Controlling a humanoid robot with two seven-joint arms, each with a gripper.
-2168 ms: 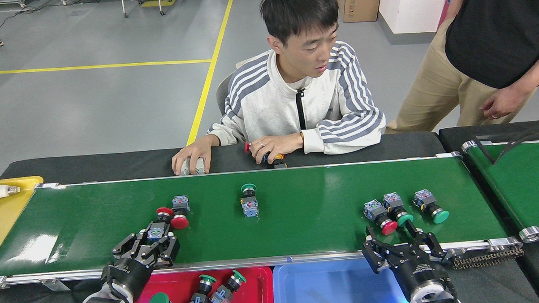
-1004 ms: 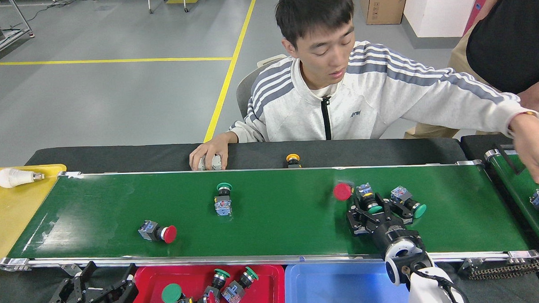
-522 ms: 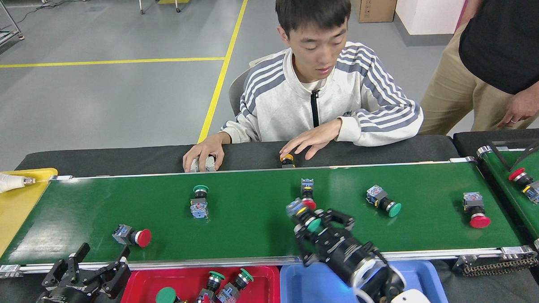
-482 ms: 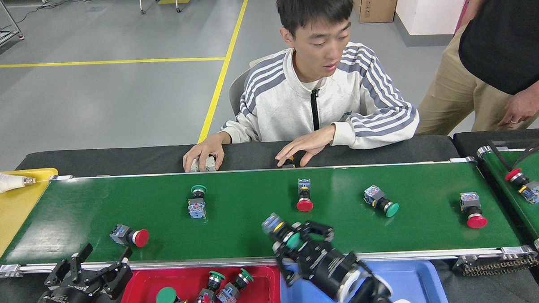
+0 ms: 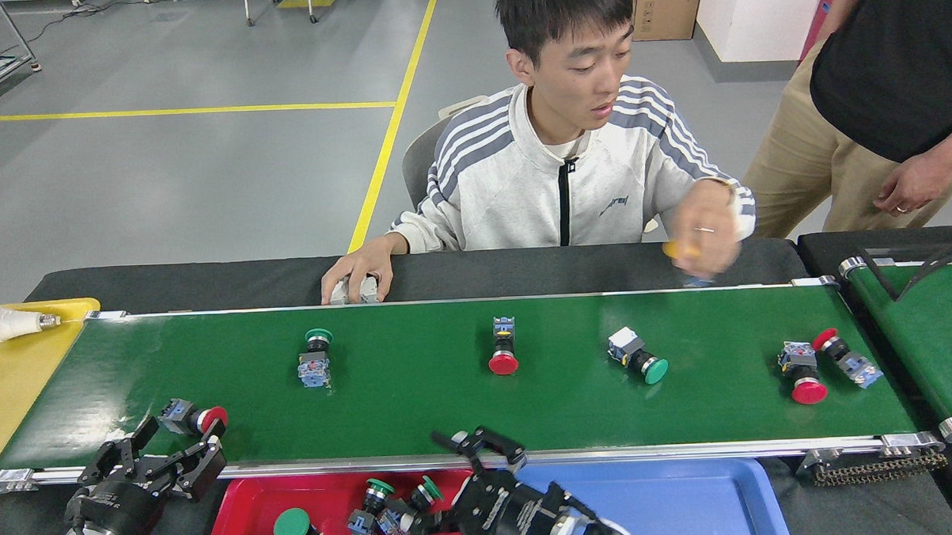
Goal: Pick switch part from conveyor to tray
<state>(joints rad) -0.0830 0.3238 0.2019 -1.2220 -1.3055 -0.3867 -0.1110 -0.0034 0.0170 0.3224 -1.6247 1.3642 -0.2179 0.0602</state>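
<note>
Two grippers sit at the near rail. The left gripper (image 5: 170, 460) has its fingers spread apart and empty; a red-capped switch part (image 5: 192, 417) lies just beyond it on the conveyor (image 5: 417, 404), long axis roughly across the view, cap pointing right. The right gripper (image 5: 452, 490) hangs over the red tray (image 5: 247, 505), fingers spread, holding nothing visible. The left arm is judged the nearer one; its approach runs forward and slightly right.

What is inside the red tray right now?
The red tray holds a cluster of switch parts, with green caps and one red cap showing. The right gripper hangs over its right side, hiding whatever lies beneath.
</note>
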